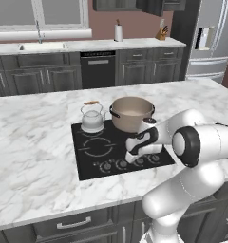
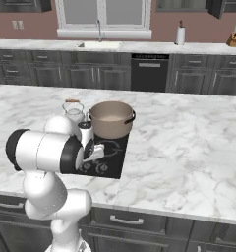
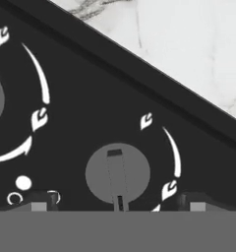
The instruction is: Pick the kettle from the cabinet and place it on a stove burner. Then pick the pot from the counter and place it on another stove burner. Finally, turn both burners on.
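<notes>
The small silver kettle [image 1: 92, 118] [image 2: 73, 111] stands on the back left burner of the black cooktop [image 1: 94, 163] [image 2: 117, 160]. Beside it, the wide beige pot [image 1: 131, 114] [image 2: 110, 119] rests on the back right burner. My gripper [image 1: 135, 154] [image 2: 93, 152] [image 3: 117, 204] points down at the front knob row, right of centre. In the hand view its fingertips [image 3: 39, 205] stand wide apart, open, on either side of a round grey knob [image 3: 117, 172] without touching it. Nothing is held.
The cooktop is set into a white marble island counter [image 1: 30, 142] [image 2: 189, 147]. More knobs [image 1: 106, 166] run along the cooktop's front edge. Behind are a sink [image 1: 42, 46], a dishwasher [image 1: 98, 69], a paper-towel roll [image 1: 118, 32], a knife block [image 1: 161, 34] and a fridge [image 1: 211, 38].
</notes>
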Controlling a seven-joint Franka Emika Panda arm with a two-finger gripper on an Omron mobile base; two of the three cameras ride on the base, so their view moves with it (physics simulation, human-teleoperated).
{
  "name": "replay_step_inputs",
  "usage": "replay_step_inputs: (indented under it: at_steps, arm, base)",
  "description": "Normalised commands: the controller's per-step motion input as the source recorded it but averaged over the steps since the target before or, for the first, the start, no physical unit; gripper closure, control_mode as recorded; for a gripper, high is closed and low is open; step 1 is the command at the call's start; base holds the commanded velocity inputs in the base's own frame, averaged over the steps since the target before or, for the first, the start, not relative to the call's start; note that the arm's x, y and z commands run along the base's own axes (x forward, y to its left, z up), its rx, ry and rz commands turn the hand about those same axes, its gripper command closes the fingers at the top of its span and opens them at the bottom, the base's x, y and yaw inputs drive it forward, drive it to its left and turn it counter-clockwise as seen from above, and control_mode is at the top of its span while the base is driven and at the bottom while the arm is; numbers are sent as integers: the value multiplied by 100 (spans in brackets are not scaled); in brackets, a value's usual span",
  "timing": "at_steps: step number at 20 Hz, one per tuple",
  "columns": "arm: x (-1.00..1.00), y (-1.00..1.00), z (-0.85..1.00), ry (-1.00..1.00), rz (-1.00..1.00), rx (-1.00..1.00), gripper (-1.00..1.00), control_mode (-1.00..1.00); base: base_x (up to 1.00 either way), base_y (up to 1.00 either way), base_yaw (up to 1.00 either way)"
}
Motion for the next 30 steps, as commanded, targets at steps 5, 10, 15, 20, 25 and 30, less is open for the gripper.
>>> replay_step_inputs:
  at_steps: [5, 10, 15, 20, 25, 30]
  arm:
    - [-13, -8, 8, -2, 2, 0, -100, -100]
    - [-5, 15, 49, -2, 0, -4, -100, -100]
    - [-3, 27, 49, 2, 0, -7, -100, -100]
    - [-9, 25, 40, 10, -1, -2, -100, -100]
    - [-9, 15, 20, 11, -9, 0, -100, -100]
    - [-11, 14, 0, 3, -19, 2, -100, -100]
  base:
    - [0, 0, 0]
    - [0, 0, 0]
    - [0, 0, 0]
    - [0, 0, 0]
    - [0, 0, 0]
    - [0, 0, 0]
